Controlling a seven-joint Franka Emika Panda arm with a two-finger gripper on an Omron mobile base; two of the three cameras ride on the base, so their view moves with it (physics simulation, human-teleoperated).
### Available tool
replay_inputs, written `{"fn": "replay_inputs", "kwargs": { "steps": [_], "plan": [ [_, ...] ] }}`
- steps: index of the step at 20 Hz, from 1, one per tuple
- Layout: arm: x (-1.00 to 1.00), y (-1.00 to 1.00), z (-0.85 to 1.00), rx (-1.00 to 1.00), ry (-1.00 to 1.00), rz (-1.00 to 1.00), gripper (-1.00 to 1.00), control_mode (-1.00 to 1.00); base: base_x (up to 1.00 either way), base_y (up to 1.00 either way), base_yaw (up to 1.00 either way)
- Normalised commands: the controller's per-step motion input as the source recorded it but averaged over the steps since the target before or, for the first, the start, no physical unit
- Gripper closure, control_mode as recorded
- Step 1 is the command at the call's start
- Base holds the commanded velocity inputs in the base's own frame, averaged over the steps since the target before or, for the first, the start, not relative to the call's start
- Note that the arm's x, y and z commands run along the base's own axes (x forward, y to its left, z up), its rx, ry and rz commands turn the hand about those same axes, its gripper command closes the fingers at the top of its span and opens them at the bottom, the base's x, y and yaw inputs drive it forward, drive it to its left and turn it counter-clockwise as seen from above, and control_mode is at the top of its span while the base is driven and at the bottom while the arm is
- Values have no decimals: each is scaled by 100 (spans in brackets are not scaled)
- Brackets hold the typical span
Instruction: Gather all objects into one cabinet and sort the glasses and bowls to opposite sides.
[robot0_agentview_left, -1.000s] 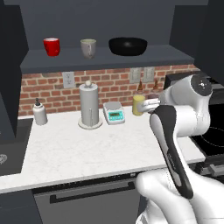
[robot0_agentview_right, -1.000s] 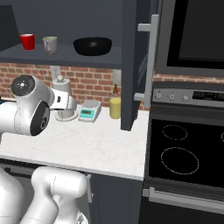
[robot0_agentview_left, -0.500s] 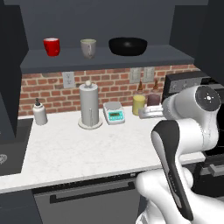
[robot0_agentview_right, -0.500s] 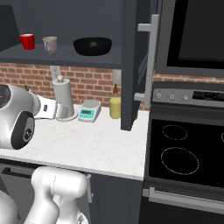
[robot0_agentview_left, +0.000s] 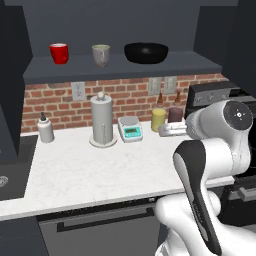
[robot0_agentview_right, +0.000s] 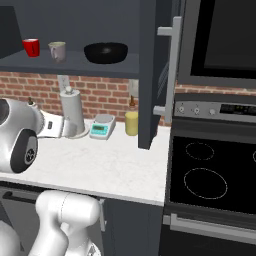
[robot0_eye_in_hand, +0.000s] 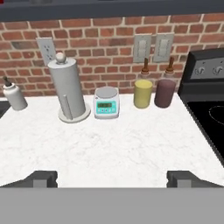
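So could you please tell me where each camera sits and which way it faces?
Left base view: behind the arm's left, facing the white marble counter; arm at lower right.
Right base view: behind its right, same counter plus black stovetop; arm at lower left.
Hand view: on the hand, facing the brick wall; open tool at bottom.
All share the white paper-towel holder.

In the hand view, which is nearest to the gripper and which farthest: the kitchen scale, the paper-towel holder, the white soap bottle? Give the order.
Measured from the open gripper:
1. Kitchen scale, straight ahead near the wall.
2. Paper-towel holder, left of the scale.
3. White soap bottle, far left by the wall.
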Motion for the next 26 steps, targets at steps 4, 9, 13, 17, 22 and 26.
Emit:
{"fn": "replay_inputs", "kwargs": {
  "steps": [4,9,13,17,22,26],
  "plan": [
    [0,0,0,0,0,0,-100,100,-84,0,0],
    [0,0,0,0,0,0,-100,100,-99,0,0],
    [0,0,0,0,0,0,-100,100,-78,0,0],
    [0,0,0,0,0,0,-100,100,-60,11,0],
    [0,0,0,0,0,0,-100,100,-47,72,0],
    [0,0,0,0,0,0,-100,100,-37,99,0]
  ]
}}
